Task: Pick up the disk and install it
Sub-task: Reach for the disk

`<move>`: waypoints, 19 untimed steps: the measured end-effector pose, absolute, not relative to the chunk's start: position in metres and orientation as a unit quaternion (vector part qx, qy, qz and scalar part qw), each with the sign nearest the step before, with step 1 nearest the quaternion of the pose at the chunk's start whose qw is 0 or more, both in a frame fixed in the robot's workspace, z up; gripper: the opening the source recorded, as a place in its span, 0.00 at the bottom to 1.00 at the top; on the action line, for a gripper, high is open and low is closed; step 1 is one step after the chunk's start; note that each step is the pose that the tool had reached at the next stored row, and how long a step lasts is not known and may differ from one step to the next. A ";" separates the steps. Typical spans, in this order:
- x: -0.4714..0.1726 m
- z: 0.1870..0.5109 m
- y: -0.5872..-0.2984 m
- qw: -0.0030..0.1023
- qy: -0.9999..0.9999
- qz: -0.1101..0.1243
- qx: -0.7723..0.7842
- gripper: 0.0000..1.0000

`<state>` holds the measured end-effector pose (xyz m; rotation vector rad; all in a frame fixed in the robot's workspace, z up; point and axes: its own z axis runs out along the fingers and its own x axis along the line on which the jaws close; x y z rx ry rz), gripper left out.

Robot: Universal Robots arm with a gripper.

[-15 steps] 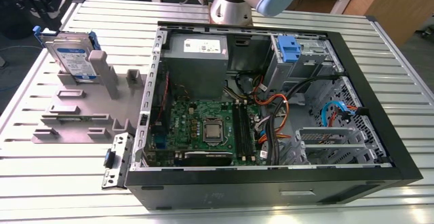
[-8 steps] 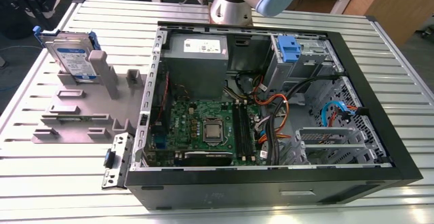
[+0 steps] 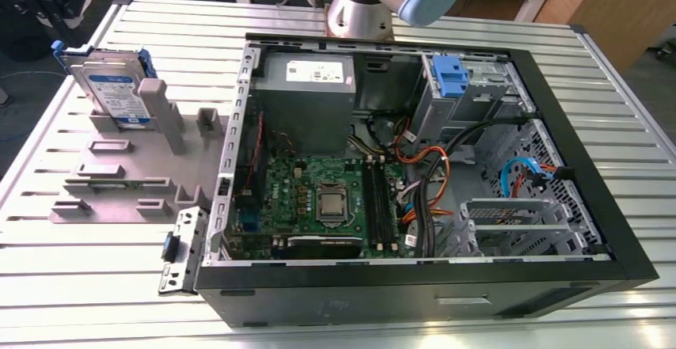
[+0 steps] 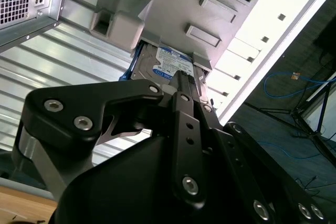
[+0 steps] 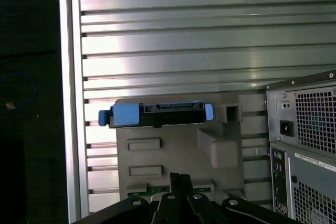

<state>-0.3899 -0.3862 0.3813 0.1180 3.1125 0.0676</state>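
The disk (image 3: 114, 88) stands on edge in a grey holder (image 3: 116, 183) on the table, at the exterior view's left, with its white-and-blue label facing out and blue rails around it. In the first wrist view I look down on the disk's upper edge (image 5: 157, 115) with its blue rail ends. My gripper (image 5: 180, 178) is over the holder, a short way from the disk and touching nothing. Its fingers are shut together with nothing between them. In the second wrist view the gripper (image 4: 181, 80) points toward the disk's label (image 4: 169, 65).
An open computer case (image 3: 623, 230) lies on the slatted metal table, beside the holder. Inside are a motherboard (image 3: 317, 199), a grey power supply (image 3: 306, 96), cables and a blue bracket at the drive cage (image 3: 449, 76). The arm's base (image 3: 359, 13) stands behind the case.
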 end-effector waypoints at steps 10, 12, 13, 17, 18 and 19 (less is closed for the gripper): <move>-0.390 0.379 -0.371 0.013 0.999 0.022 0.038 0.11; -0.392 0.377 -0.368 0.013 0.999 0.022 0.038 0.11; -0.395 0.377 -0.367 0.013 0.999 0.022 0.038 0.11; -0.404 0.373 -0.362 0.013 0.999 0.022 0.038 0.11; -0.406 0.372 -0.360 0.013 0.999 0.022 0.038 0.11; -0.407 0.372 -0.357 0.013 0.999 0.022 0.038 0.11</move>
